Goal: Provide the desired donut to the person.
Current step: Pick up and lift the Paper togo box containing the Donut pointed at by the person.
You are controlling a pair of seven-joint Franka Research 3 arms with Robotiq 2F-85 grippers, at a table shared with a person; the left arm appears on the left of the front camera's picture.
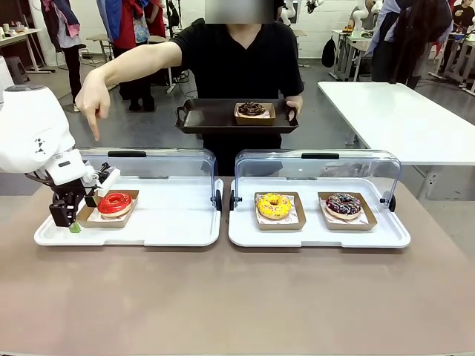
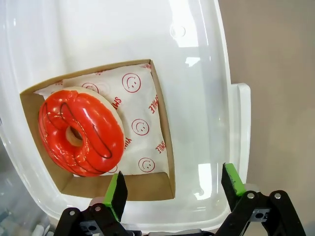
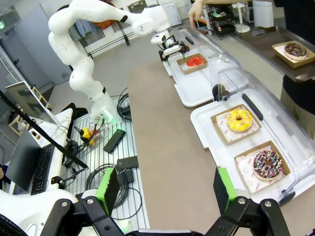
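The person (image 1: 237, 55) stands across the table and points a finger (image 1: 95, 133) down at the red-glazed donut (image 1: 115, 202). It lies in a brown cardboard tray (image 2: 147, 93) at the left end of the left white tray (image 1: 171, 222). My left gripper (image 1: 69, 217) hangs open, low over the cardboard tray's outer edge. In the left wrist view its fingertips (image 2: 174, 186) straddle a corner of the cardboard, with the red donut (image 2: 81, 132) just beyond. My right gripper (image 3: 165, 189) is open and empty, high above the table's right end.
The person's other hand holds a black tray (image 1: 215, 120) carrying a chocolate donut (image 1: 251, 109). The right white tray (image 1: 312, 233) bears a yellow donut (image 1: 274, 205) and a sprinkled chocolate donut (image 1: 343, 204). Clear lids (image 1: 319, 167) stand open behind both white trays.
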